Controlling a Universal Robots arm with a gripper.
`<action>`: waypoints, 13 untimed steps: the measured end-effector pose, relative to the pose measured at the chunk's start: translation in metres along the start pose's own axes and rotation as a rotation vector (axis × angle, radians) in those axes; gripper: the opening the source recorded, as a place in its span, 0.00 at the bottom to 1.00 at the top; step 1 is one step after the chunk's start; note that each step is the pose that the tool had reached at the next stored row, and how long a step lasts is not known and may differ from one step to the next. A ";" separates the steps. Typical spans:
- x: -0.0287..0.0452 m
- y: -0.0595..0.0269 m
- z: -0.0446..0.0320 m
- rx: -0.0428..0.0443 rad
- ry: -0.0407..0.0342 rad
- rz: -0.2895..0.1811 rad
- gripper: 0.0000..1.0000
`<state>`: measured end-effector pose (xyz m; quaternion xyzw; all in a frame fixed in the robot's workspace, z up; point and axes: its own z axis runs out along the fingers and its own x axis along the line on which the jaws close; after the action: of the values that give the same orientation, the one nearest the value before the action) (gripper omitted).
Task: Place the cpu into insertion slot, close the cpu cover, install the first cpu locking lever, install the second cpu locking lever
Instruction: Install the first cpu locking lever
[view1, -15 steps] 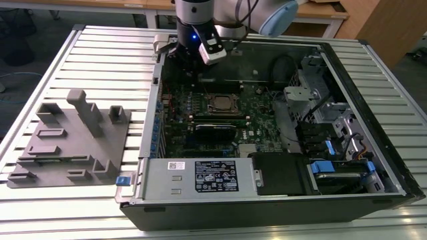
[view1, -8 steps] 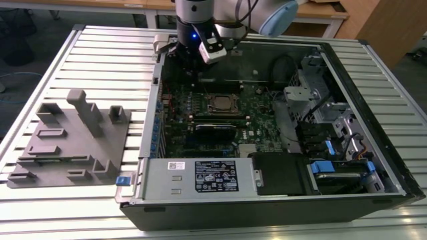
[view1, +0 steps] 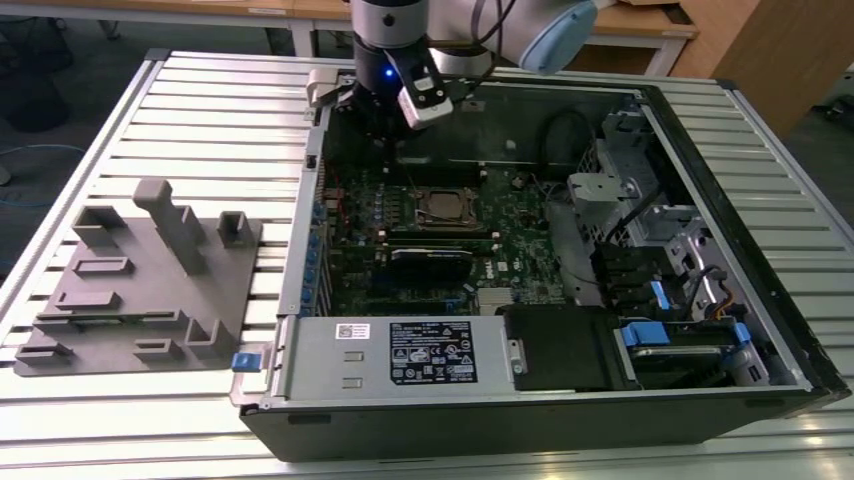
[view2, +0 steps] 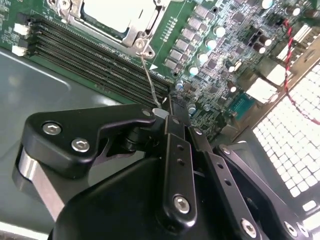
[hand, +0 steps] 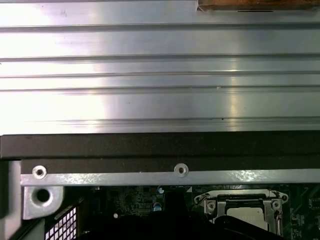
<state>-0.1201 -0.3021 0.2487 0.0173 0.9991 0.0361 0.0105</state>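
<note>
Right, cpu (view1: 445, 205) seated, cover (view2: 142, 31) down, at 5 o'clock of gripper (view1: 395, 125) in the exterior view. Fingers (view2: 176, 150) pressed together, pinching lever (view2: 148, 75) tip. I'd sweep slowly along its arc, grip near the tip, so the wire doesn't slip.

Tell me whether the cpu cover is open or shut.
Shut: in the second wrist view the cpu cover lies flat, framing the cpu, whose silver top shows through its window.

Slatted metal table (view1: 160, 110), wooden cabinet (view1: 763, 50), grey floor (view1: 94, 50)
</note>
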 end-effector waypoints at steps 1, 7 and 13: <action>-0.0007 0.0000 0.0000 -0.0002 0.0000 0.000 0.11; -0.0083 0.0002 0.0001 -0.0002 0.0001 0.000 0.11; -0.0143 0.0004 0.0003 -0.0002 0.0001 0.000 0.11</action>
<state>-0.1058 -0.3022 0.2488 0.0173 0.9991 0.0362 0.0104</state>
